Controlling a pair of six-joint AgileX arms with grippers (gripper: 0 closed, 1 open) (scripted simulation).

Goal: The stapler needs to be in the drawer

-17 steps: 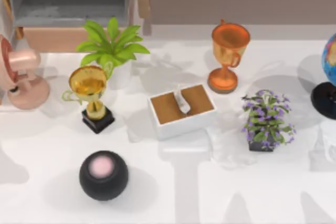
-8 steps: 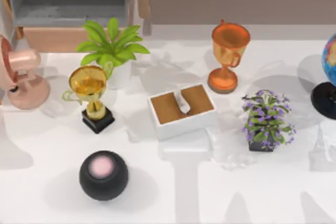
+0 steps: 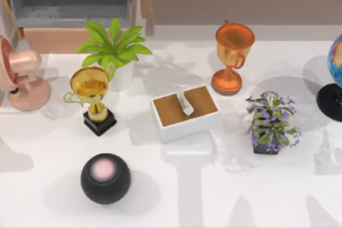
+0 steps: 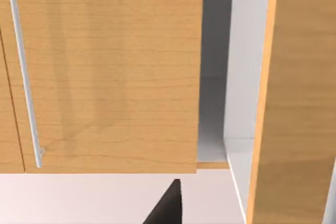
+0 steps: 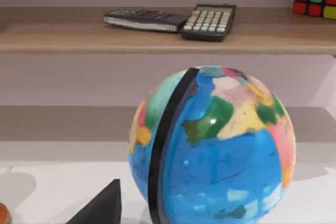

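The stapler is out of view. The drawer (image 3: 69, 4) stands pulled open at the table's back left, with grey inner walls and floor and a pale tan wooden front (image 3: 53, 39). Its visible floor is bare. In the left wrist view, a dark part of my left gripper (image 4: 168, 208) sits low before a tan wooden panel (image 4: 115, 77) that has a thin metal handle (image 4: 23, 77). In the right wrist view, a dark part of my right gripper (image 5: 102, 208) shows beside a globe (image 5: 215, 145).
A pink fan (image 3: 18, 78), gold trophy (image 3: 92, 97), green plant (image 3: 113, 46), white tissue box (image 3: 186, 111), orange trophy (image 3: 232, 54), purple flower pot (image 3: 270, 122), black ball (image 3: 105, 178) and globe (image 3: 334, 76) stand on the table. A shelf (image 5: 157, 32) carries a calculator (image 5: 210, 22).
Only the arm shadows at the table's left edge have shifted slightly. No object has moved.
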